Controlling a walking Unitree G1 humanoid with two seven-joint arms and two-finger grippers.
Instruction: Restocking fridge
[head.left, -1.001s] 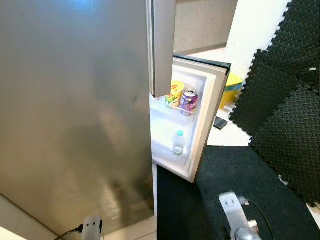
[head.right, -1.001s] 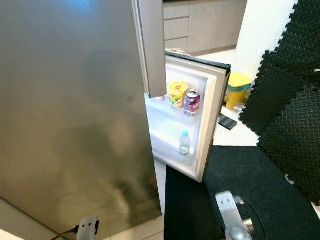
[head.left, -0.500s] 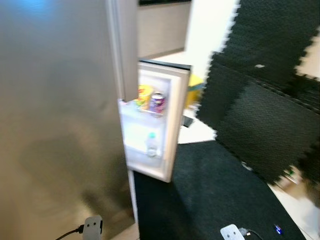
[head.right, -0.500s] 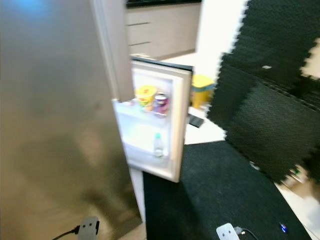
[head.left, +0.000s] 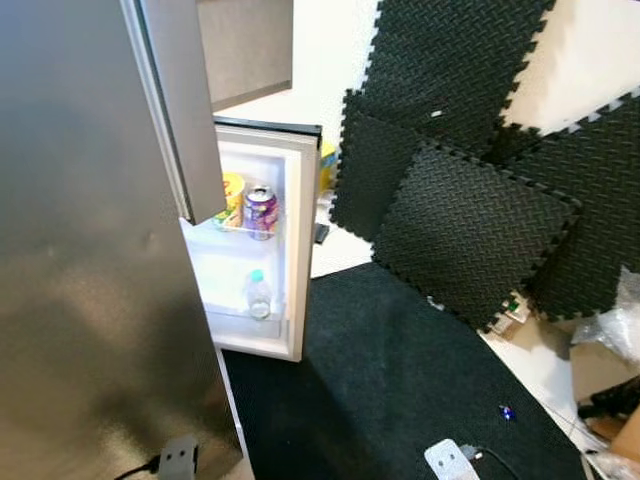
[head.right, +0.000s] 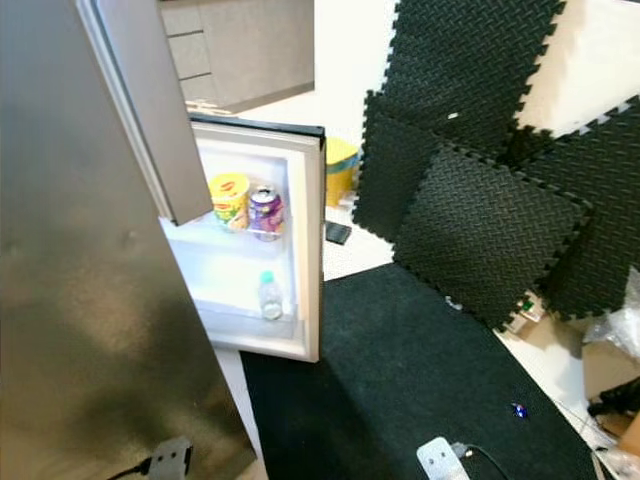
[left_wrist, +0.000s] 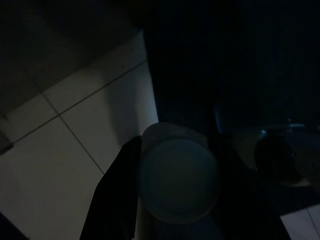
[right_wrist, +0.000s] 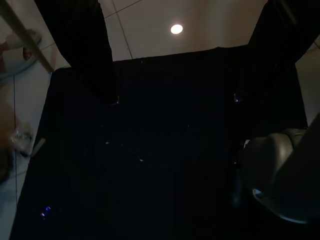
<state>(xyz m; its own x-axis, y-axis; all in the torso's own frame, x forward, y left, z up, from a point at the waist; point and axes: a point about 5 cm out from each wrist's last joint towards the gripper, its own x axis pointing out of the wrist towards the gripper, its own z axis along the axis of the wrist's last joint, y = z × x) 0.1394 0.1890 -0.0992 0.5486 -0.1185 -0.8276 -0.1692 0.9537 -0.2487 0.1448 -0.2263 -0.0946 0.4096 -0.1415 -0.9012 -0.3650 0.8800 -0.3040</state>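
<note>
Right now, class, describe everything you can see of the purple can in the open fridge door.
The purple can stands upright on the upper shelf of the small fridge door, its silver top facing up. It looks like metal, with a colourful printed label too small to read. A yellow cup stands close beside it; a water bottle sits on the shelf below.

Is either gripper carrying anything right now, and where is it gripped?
The left gripper is shut on a round-topped container, fingers on its sides. The right gripper is open, holding nothing.
</note>
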